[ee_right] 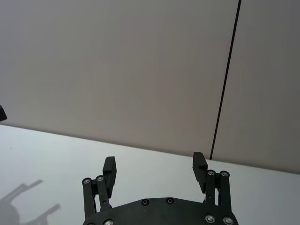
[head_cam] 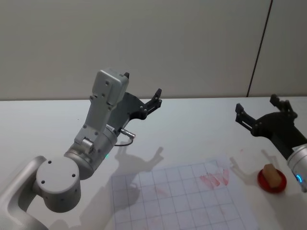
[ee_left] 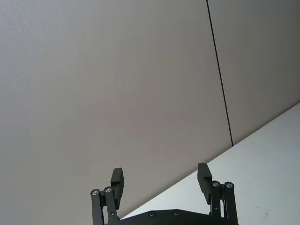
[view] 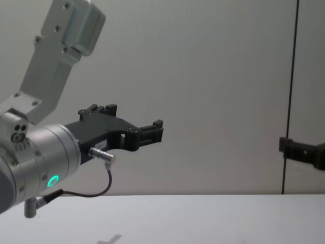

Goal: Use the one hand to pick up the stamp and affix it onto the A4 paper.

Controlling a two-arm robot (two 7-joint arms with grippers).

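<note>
The stamp [head_cam: 271, 174], a small tan block, stands on a round red pad [head_cam: 272, 183] at the table's right edge. The gridded A4 paper [head_cam: 177, 199] lies in front of me and carries red ink marks [head_cam: 216, 178] near its far right corner. My right gripper [head_cam: 256, 106] hovers open and empty above the table, behind and slightly left of the stamp; its fingers [ee_right: 199, 165] spread wide toward the wall. My left gripper [head_cam: 141, 87] is raised over the left half of the table, open and empty, pointing at the wall [ee_left: 160, 180]. In the chest view the left gripper [view: 133, 119] shows in the air.
A white table [head_cam: 192, 124] runs back to a plain grey wall [head_cam: 192, 43] with a dark vertical seam [head_cam: 259, 48]. My bulky left arm [head_cam: 91, 143] stands over the left side beside the paper. Part of the right gripper [view: 299, 151] enters the chest view's right edge.
</note>
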